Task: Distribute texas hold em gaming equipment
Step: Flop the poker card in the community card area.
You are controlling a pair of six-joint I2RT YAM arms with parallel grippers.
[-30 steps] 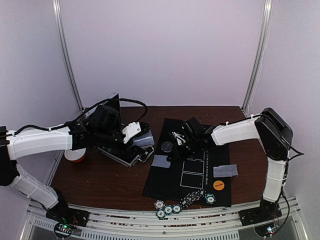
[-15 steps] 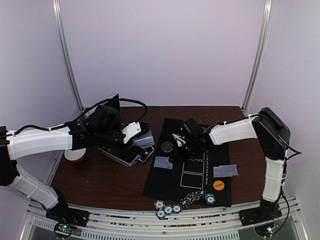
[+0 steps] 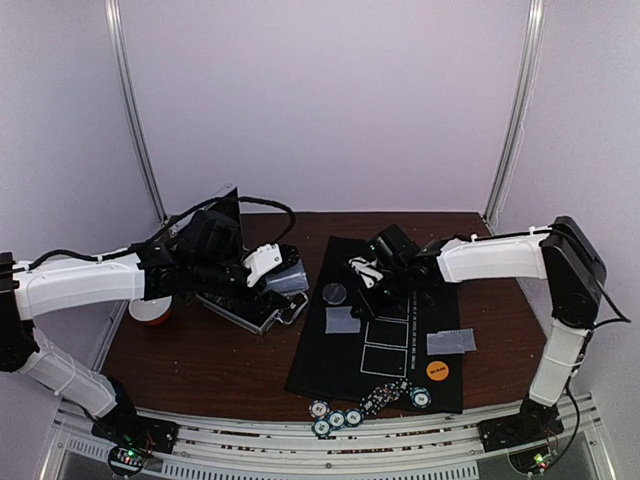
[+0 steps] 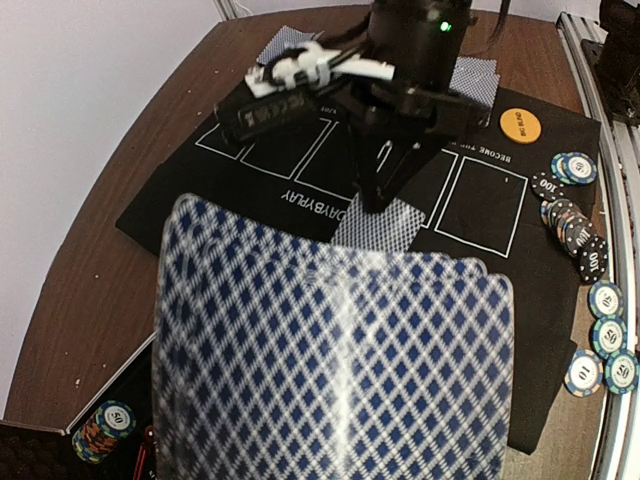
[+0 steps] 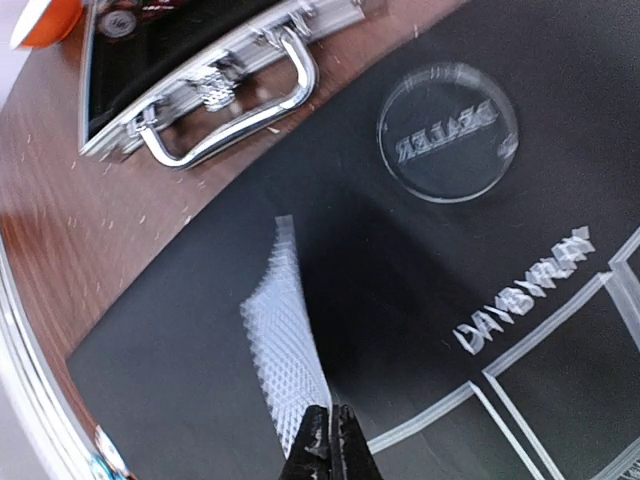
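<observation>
One playing card [image 5: 282,350] is held tilted over the mat [image 5: 190,400] by the right claw [image 5: 330,447], whose tips are pressed together at its edge. The left claw [image 3: 272,274] pinches a card stack [image 4: 330,370]. Risk: the closed tips may lay the card askew, or the stack may fan loose.

Soft, even light — the near card fan [image 4: 330,370] blurs, the tilted card [image 5: 285,370] smears, the case handle [image 5: 258,120] glints.
</observation>
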